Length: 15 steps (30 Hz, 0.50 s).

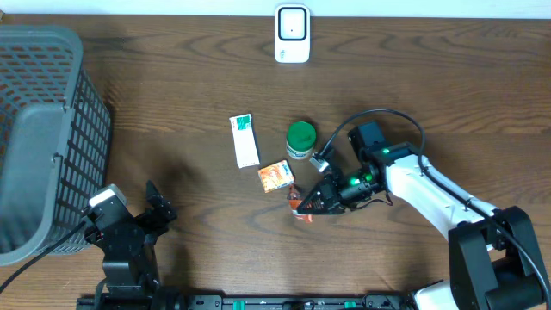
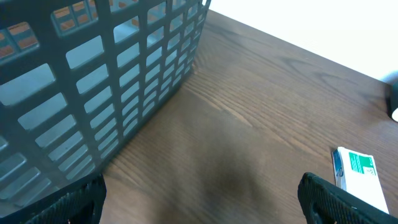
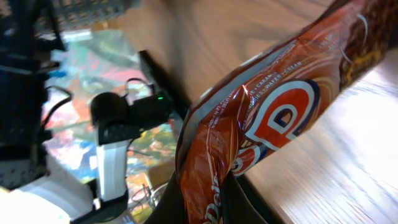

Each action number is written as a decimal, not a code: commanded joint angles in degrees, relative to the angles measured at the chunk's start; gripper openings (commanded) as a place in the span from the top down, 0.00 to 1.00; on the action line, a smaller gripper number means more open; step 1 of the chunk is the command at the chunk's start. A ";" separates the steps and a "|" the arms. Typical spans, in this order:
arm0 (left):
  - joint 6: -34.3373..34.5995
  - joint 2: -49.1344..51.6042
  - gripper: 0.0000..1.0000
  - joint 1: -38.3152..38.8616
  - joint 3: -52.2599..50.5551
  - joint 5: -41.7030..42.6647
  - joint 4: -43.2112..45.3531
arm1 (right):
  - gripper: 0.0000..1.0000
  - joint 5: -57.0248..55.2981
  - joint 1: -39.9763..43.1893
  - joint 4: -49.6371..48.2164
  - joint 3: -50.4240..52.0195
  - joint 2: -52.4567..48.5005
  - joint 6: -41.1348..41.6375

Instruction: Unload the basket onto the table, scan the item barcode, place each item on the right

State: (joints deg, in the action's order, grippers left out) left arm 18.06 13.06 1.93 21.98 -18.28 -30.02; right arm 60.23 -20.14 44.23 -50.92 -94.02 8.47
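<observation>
My right gripper [image 1: 308,203] is shut on a red-orange snack packet [image 1: 301,207], held just above the table in front of the small items. In the right wrist view the crinkled packet [image 3: 267,118] runs up from between the dark fingers [image 3: 180,205], with white lettering and a round logo showing. No barcode shows on it. The white scanner [image 1: 292,34] stands at the table's far edge, well away from the packet. My left gripper [image 1: 138,205] hangs open near the front left; its pads [image 2: 74,202] are wide apart over bare wood.
A grey mesh basket [image 1: 43,138] fills the left side and stands close to the left arm [image 2: 93,74]. A white-and-green box [image 1: 244,140], a green-lidded jar [image 1: 300,139] and a small orange box [image 1: 276,176] lie mid-table. The white-and-green box [image 2: 360,174] also shows beside the left gripper.
</observation>
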 commanded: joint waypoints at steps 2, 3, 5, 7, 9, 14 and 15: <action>0.26 -0.09 0.02 -0.26 -0.15 -0.17 0.02 | 0.99 -7.15 3.28 0.61 0.68 -0.24 -0.46; 0.26 -0.09 0.02 -0.26 -0.15 -0.17 0.02 | 0.99 -7.30 3.82 0.66 0.68 -0.24 -0.48; 0.26 -0.09 0.01 -0.26 -0.15 -0.17 0.02 | 0.99 -7.30 4.76 0.85 0.68 -0.24 -0.46; 0.26 -0.09 0.02 -0.26 -0.15 -0.17 0.02 | 0.99 -7.78 5.77 1.14 0.68 -0.24 -0.66; 0.26 -0.09 0.02 -0.26 -0.15 -0.17 0.02 | 0.99 -7.98 6.80 1.68 0.68 -0.24 -0.85; 0.26 -0.09 0.02 -0.26 -0.15 -0.17 0.02 | 0.99 -1.27 7.26 4.17 0.66 -0.22 -0.37; 0.26 -0.09 0.01 -0.26 -0.15 -0.17 0.02 | 0.99 -0.26 7.02 4.48 0.66 -0.22 -0.37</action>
State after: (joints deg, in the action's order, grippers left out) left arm 18.04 13.06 1.91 21.98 -18.28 -30.04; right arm 55.68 -12.95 48.01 -50.83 -94.02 8.29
